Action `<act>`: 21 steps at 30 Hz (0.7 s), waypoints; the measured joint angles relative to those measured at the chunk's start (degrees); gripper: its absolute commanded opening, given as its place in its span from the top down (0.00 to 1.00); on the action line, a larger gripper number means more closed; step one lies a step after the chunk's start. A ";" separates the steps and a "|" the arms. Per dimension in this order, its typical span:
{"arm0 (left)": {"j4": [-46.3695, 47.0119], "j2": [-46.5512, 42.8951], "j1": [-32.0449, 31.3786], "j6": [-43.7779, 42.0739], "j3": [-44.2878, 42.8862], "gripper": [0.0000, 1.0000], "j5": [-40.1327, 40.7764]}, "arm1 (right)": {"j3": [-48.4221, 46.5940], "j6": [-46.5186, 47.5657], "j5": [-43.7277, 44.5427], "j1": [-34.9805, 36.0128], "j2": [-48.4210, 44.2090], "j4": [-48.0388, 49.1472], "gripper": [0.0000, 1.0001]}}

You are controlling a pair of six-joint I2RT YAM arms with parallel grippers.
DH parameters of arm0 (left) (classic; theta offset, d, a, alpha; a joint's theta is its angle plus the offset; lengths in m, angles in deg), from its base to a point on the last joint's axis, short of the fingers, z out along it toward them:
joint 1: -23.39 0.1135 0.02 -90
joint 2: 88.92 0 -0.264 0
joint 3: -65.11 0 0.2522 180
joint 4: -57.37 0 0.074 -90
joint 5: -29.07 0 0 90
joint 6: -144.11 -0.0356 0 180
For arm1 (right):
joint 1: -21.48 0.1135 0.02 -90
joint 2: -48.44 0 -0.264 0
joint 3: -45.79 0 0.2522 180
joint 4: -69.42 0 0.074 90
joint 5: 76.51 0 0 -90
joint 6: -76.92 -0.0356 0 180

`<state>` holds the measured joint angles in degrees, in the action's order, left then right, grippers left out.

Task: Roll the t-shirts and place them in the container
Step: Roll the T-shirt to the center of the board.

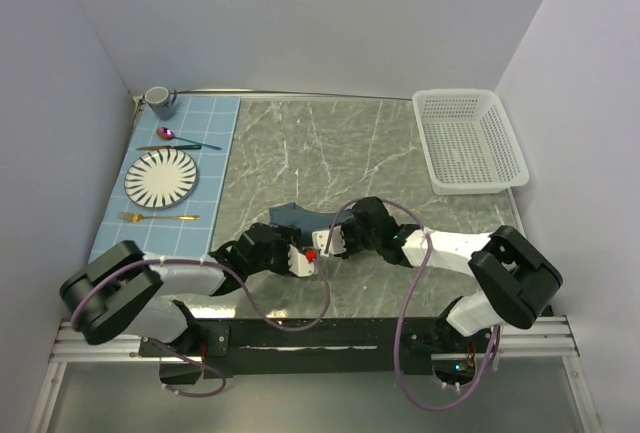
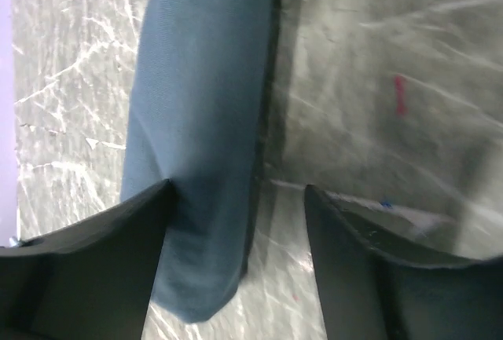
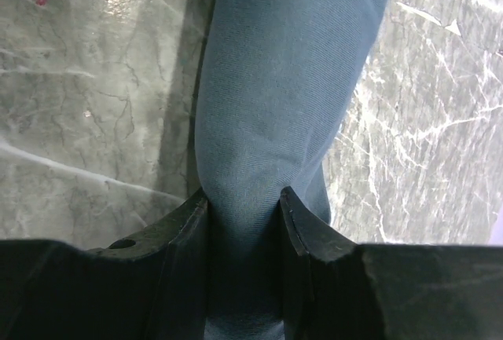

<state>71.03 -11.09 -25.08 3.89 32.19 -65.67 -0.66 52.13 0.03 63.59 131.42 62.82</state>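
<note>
The slate-blue t-shirt (image 1: pixel 293 215) lies as a narrow rolled bundle on the marble table, mostly hidden under both wrists in the top view. My right gripper (image 1: pixel 335 238) is shut on one end of it; in the right wrist view both fingers press into the t-shirt (image 3: pixel 275 81) at the right gripper (image 3: pixel 244 197). My left gripper (image 1: pixel 300 258) is open at the other end. In the left wrist view the t-shirt (image 2: pixel 204 120) lies against the left finger of the left gripper (image 2: pixel 237 191), with bare table between it and the right finger.
A white basket (image 1: pixel 468 139) stands at the back right. On the left, a light blue placemat (image 1: pixel 215 143) holds a striped plate (image 1: pixel 161 177), a mug (image 1: pixel 160 102), a spoon (image 1: pixel 180 137) and a fork (image 1: pixel 158 217).
</note>
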 measured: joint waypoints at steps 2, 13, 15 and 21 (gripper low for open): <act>1.97 2.23 0.04 -0.42 -0.68 0.59 0.83 | 0.00 0.00 0.00 -0.02 -0.11 -0.31 1.00; -23.71 2.60 5.18 3.58 -15.76 0.90 -9.90 | -7.96 -5.73 -7.80 -5.29 0.63 -14.40 1.00; -30.67 3.21 7.28 4.87 -19.82 0.91 -13.14 | -11.37 -7.74 -10.40 -6.54 2.25 -18.64 1.00; -48.43 11.80 12.22 6.38 -33.53 0.91 -24.79 | -20.76 -11.78 -19.19 -11.02 8.39 -33.20 1.00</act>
<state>22.59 0.71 -12.86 10.27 -1.34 -90.45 -21.42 40.35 -19.16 52.57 139.82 29.62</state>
